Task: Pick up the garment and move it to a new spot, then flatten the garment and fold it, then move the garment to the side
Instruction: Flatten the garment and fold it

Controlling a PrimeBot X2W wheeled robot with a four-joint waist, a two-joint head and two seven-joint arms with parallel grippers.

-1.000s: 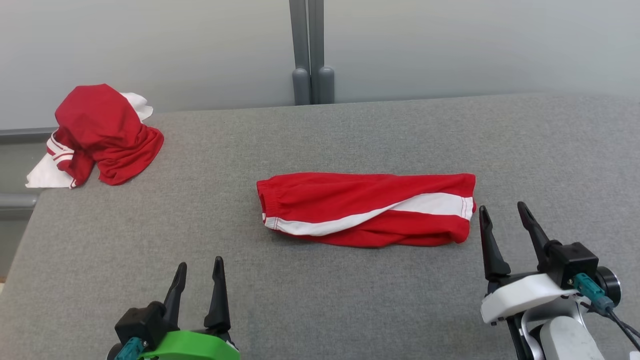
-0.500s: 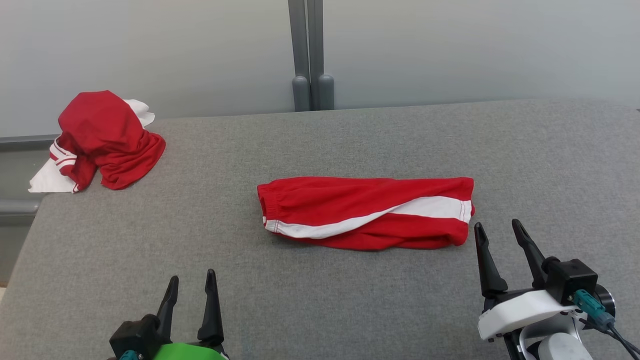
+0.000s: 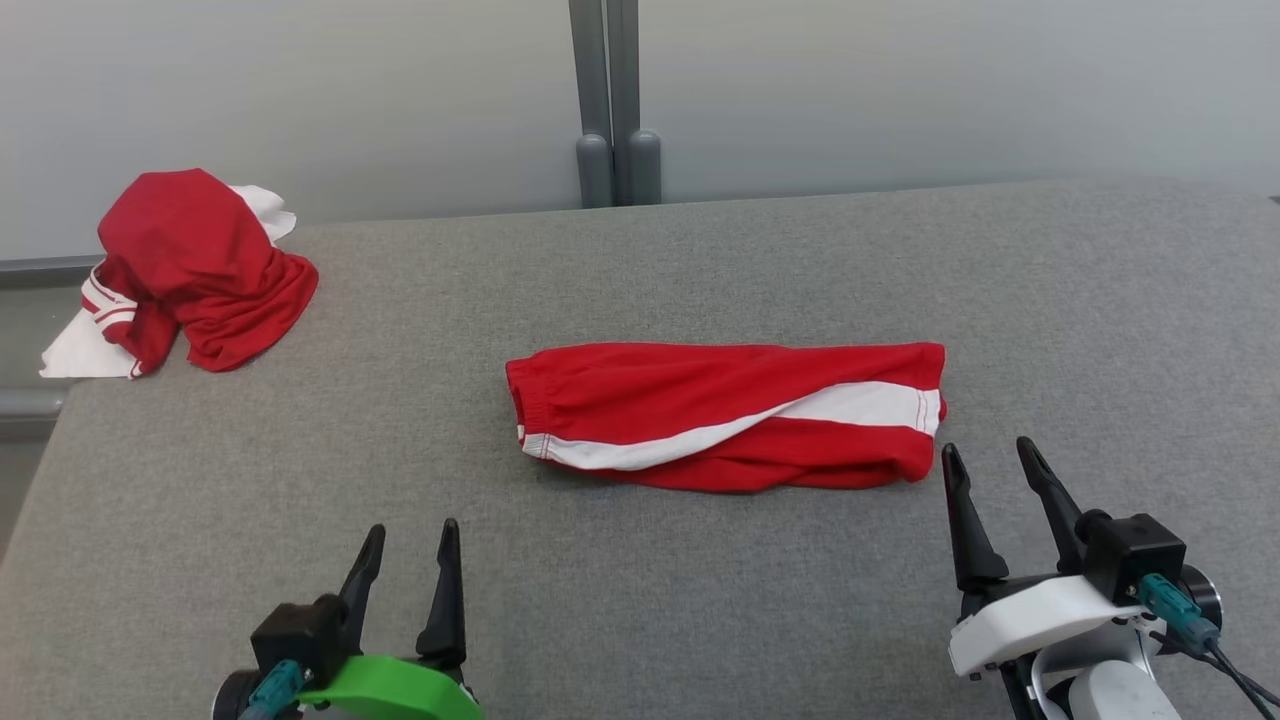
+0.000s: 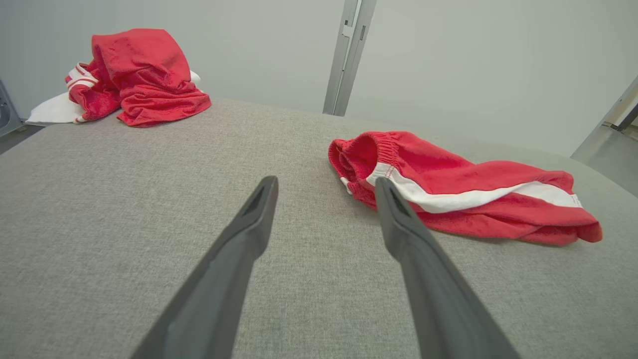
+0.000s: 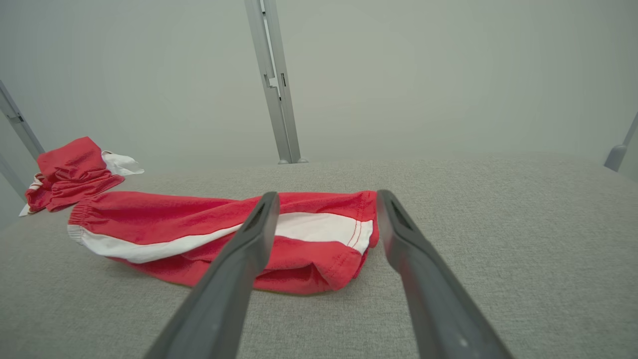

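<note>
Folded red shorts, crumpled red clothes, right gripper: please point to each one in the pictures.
folded red shorts (image 3: 720, 385), head view, upper red panel.
crumpled red clothes (image 3: 190, 250), head view, red top layer.
right gripper (image 3: 987, 447), head view, midway between its fingertips.

On my feed the two sides are easy to tell apart: the left gripper (image 3: 412, 527) sits on a bright green bracket (image 3: 390, 692), the right gripper (image 3: 986, 446) on a white bracket (image 3: 1040, 612). Both have long black fingers (image 4: 239, 259) tapering to points, with a shallow slot near each tip. Each wrist carries a boxy black block (image 3: 1132, 553) with a teal plug (image 3: 1168, 597) sticking out; a thin black cable (image 3: 1240, 660) runs off the right one. Pale grey forearm shell (image 3: 1120, 697) below that.
</note>
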